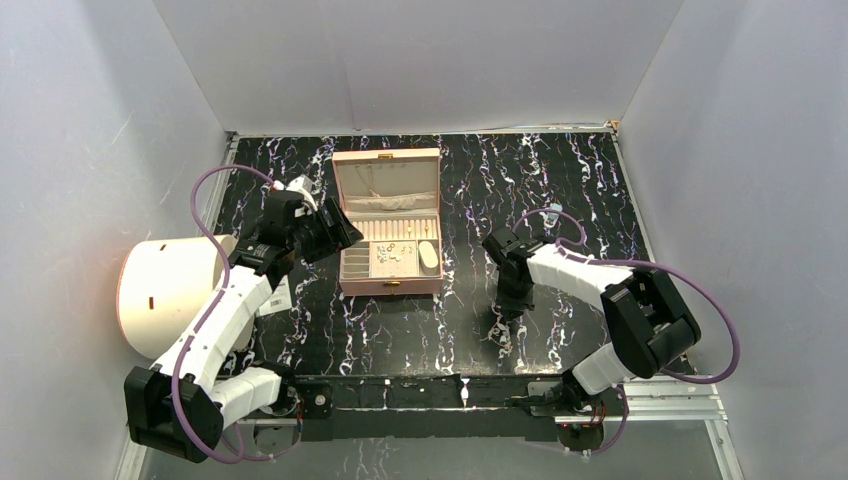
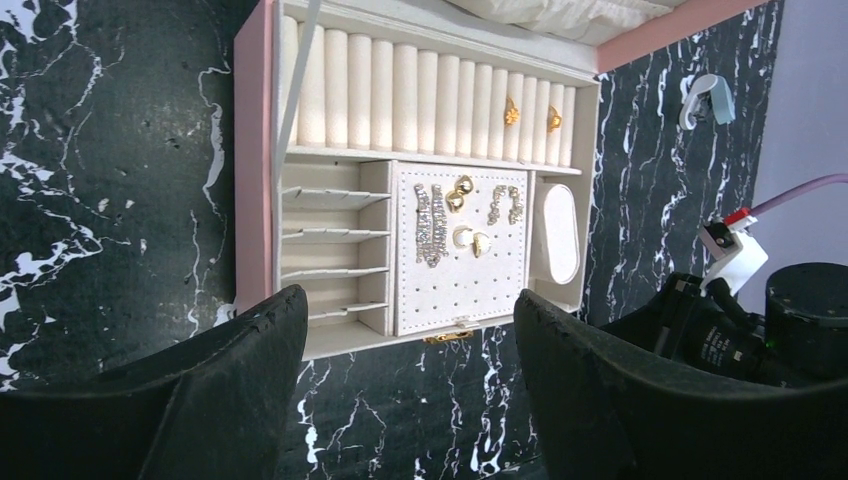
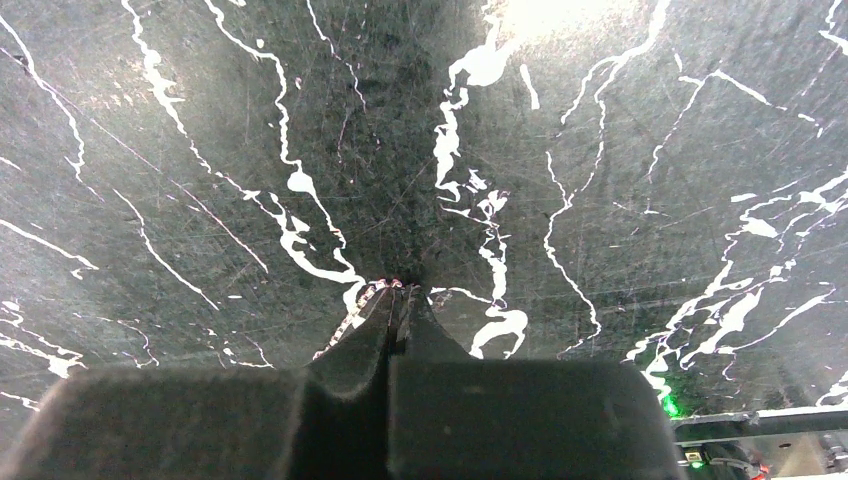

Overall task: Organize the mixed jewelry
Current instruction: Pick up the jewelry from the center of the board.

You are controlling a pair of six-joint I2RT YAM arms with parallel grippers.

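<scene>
Inside the pink box (image 2: 255, 150), glittery silver strips (image 2: 432, 225) lie beside gold rings (image 2: 460, 192)

Black marble-look tabletop (image 1: 580, 190), white veining, fine scratches visible up close. Boxed in by plain pale grey panels: back wall (image 1: 400, 60), left wall (image 1: 80, 120), right wall (image 1: 745, 150). Aluminium rail (image 1: 670, 398) along the near edge. Cream cylinder (image 1: 165, 290) lying on its side by the left wall. Bright glare patch (image 3: 560, 15) on the tabletop.
</scene>
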